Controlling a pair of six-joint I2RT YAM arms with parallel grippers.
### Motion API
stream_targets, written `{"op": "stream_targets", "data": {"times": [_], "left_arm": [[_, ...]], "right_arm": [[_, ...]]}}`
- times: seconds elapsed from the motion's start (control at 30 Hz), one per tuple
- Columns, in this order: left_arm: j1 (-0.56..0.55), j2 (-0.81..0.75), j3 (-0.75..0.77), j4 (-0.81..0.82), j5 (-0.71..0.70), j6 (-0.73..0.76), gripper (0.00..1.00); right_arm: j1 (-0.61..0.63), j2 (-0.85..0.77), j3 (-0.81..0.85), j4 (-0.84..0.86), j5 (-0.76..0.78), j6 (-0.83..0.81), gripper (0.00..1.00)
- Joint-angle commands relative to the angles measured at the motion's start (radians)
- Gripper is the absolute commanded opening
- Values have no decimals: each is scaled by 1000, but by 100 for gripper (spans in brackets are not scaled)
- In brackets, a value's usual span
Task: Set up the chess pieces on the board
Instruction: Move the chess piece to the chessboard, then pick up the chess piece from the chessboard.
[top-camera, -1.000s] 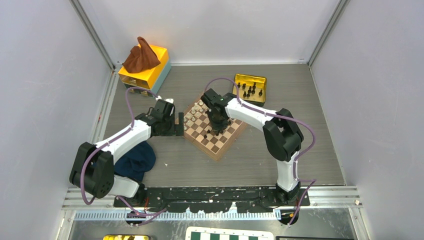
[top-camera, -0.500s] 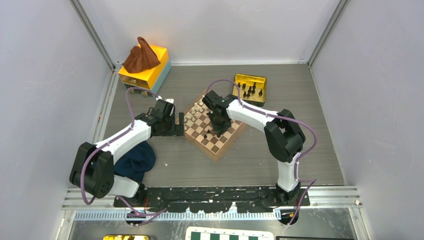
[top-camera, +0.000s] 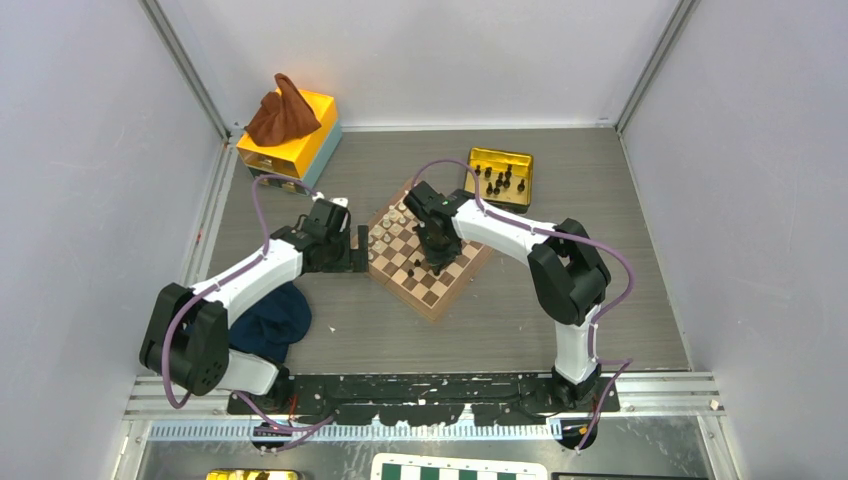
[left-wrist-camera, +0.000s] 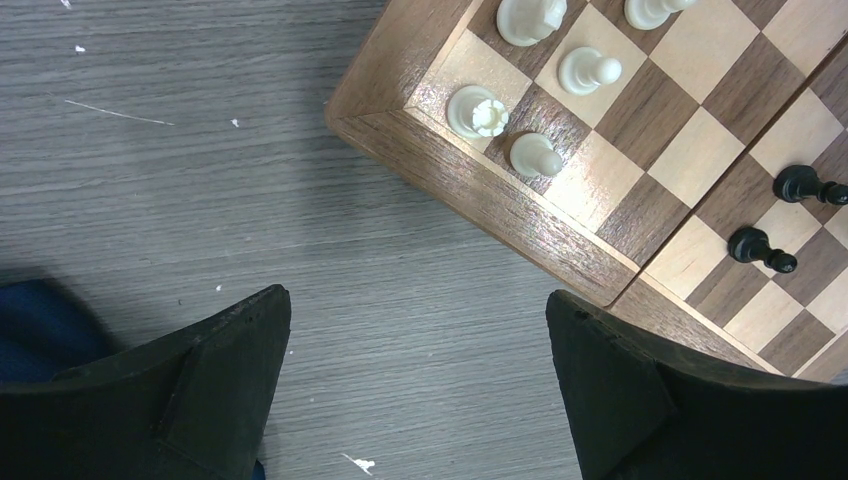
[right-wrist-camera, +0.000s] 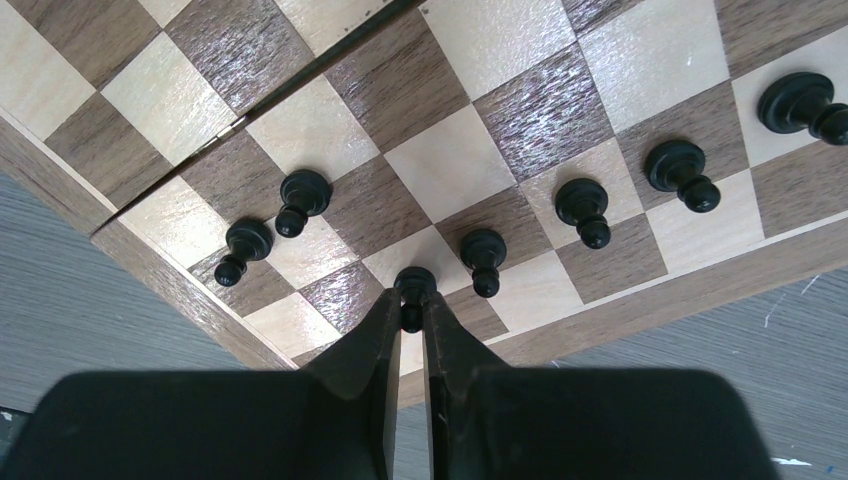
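The small wooden board (top-camera: 428, 258) lies mid-table, turned diagonally. My right gripper (right-wrist-camera: 411, 310) is shut on a black pawn (right-wrist-camera: 412, 285) standing on a light square in the board's near row. Several other black pieces stand in a row beside it, such as one (right-wrist-camera: 482, 250) just to its right and another (right-wrist-camera: 303, 195) to its left. My left gripper (left-wrist-camera: 415, 330) is open and empty over the bare table just off the board's corner (left-wrist-camera: 470, 190). Two black pieces (left-wrist-camera: 760, 245) show at the right of the left wrist view.
A gold tin (top-camera: 500, 175) with several black pieces stands behind the board. Cream pieces (left-wrist-camera: 478, 110) stand at the board's left corner. A yellow box with a brown cloth (top-camera: 285, 120) is at the back left. A dark blue cloth (top-camera: 272, 320) lies by the left arm.
The right gripper has shifted slightly toward the board's near edge with the pawn. The left arm has not moved.
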Motion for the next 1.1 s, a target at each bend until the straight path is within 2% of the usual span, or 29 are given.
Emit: {"op": "stream_targets", "data": {"times": [0.0, 0.33, 1.07], "left_arm": [[4, 4, 17, 35, 11, -8, 100], [4, 5, 18, 34, 11, -7, 100], [4, -7, 17, 34, 10, -7, 100]], "right_arm": [[9, -45, 25, 8, -1, 10, 8], [10, -43, 39, 1, 8, 4, 34], [20, 12, 159, -26, -6, -13, 37]]}}
